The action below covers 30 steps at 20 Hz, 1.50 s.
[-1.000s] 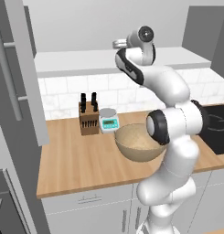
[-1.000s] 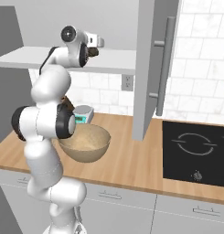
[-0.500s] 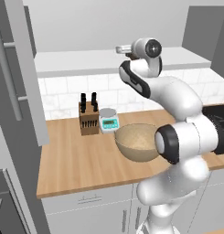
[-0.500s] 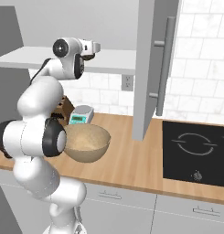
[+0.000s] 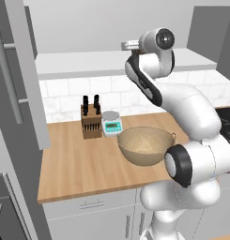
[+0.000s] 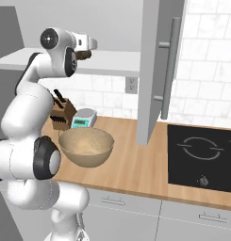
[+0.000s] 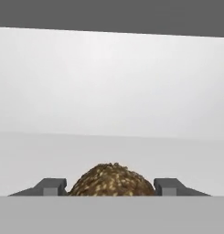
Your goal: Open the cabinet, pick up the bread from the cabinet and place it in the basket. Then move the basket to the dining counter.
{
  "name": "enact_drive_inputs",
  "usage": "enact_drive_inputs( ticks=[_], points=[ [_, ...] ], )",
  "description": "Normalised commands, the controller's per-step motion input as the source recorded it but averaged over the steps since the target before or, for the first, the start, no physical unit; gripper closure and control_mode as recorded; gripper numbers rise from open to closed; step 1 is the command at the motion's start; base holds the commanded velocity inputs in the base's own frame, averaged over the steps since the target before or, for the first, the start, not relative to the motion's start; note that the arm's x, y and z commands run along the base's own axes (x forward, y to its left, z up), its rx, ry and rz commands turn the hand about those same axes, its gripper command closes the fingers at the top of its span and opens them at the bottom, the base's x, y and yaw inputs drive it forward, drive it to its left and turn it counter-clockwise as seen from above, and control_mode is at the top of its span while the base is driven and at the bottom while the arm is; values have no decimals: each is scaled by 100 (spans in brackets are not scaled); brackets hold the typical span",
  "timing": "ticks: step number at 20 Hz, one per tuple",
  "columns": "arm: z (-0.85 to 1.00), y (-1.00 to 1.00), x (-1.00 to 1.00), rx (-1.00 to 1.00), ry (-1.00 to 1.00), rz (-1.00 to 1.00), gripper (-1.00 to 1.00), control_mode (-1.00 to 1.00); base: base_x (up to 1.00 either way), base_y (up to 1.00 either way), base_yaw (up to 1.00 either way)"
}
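I have the arm raised into the open wall-hung light-grey cabinet [image 6: 157, 70], its door swung out so the long silver bar handle [image 6: 169, 66] faces the right base camera. The tool [image 7: 111, 187] is level with the pale cabinet shelf [image 5: 88, 63] because the bread sat there, not on the tabletop.

In the hand view, the small rounded brown speckled bread [image 7: 111, 180] is held between the two dark fingertips [image 7: 51, 186], one tip on each side. The jaws stand wide, bracketing the loaf. The tips meet the crust at both sides, so I judge the bread is gripped, though the lower part of the loaf and the tips are cut off at the frame edge.

The large round tan woven basket [image 5: 145, 145] rests on the light-wood tabletop [image 5: 79, 164] below the tool, near the front edge. That places it well for a short drop now that the bread is held. Left of it stand a wooden knife block [image 5: 90, 123] and a small grey kitchen scale [image 5: 111, 124]; a black hob [image 6: 202, 155] lies to the right.

In the right base view the tool tip [image 6: 84, 54] is a small pale shape, and the bread can be made out there.
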Motion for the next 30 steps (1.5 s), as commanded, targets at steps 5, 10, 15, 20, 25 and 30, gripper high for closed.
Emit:
enact_drive_inputs(
  ticks=[5,10,15,20,25,30],
  points=[
    [-22,1,-86,0,1,0,100,-100,0,0,0],
    [-48,2,-98,0,-4,0,100,-100,0,0,0],
    [-47,5,-78,0,7,0,100,-100,0,0,0],
    [-36,7,-87,0,16,0,100,-100,0,0,0],
    [-64,2,-41,0,30,0,100,-100,0,0,0],
    [-88,0,9,0,40,0,100,-100,0,0,0]
  ],
)
